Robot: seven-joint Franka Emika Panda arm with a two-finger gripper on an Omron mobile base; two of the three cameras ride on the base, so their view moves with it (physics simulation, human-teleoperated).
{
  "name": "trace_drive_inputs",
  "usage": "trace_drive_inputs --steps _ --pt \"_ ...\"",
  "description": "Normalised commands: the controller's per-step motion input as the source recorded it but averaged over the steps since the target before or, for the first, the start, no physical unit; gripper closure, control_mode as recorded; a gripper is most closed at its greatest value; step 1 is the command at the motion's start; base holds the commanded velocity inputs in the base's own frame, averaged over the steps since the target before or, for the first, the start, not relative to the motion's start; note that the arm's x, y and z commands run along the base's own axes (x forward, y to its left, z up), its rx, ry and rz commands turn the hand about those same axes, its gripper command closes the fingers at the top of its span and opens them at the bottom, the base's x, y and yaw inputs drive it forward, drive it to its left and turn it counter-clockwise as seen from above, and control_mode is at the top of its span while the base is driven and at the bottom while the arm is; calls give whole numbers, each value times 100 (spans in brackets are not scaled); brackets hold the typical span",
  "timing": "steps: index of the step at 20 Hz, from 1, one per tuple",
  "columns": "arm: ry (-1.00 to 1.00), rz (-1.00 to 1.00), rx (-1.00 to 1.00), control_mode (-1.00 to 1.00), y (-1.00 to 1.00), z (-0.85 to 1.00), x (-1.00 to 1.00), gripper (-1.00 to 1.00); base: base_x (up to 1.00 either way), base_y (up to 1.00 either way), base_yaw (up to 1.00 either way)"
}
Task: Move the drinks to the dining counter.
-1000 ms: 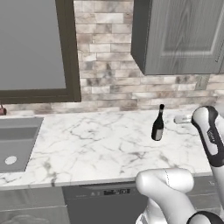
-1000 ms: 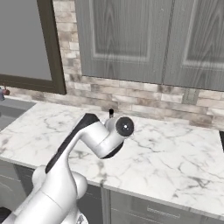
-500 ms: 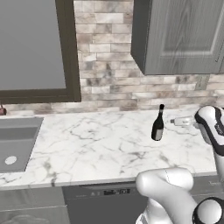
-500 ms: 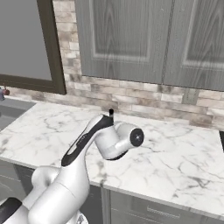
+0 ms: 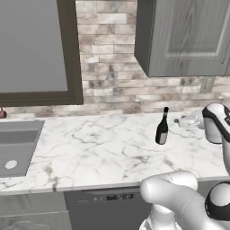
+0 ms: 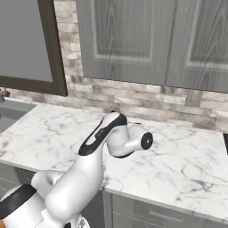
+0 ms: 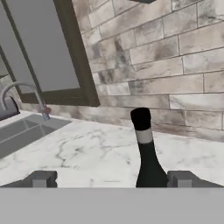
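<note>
We have the fingers spread wide and empty, level with the wine bottle, so they can close around its body. The bottle stands upright on the marble worktop, right of the sink, nearer the right finger.

Illumination is even and diffuse, without glare. Shadows are faint. Rendered surfaces appear slightly soft, textures coarse up close.
</note>
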Motion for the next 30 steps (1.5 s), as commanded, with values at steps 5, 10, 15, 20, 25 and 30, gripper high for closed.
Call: trace_drive_inputs --steps 5,10,15,20,25,30 --pt "-26 15 0 -100 -9 -2 4 -100 0 0 0" --pt "-8 10 0 -100 0 -3 23 -100 0 0 0" --pt "0 8 2 -100 0 -12 22 -100 0 0 0" --pt "0 1 4 -100 -6 -23 0 -100 0 0 0" --pt "0 0 4 -100 0 -26 0 -100 0 0 0" --pt "0 0 0 -100 0 -11 3 -100 0 0 0"
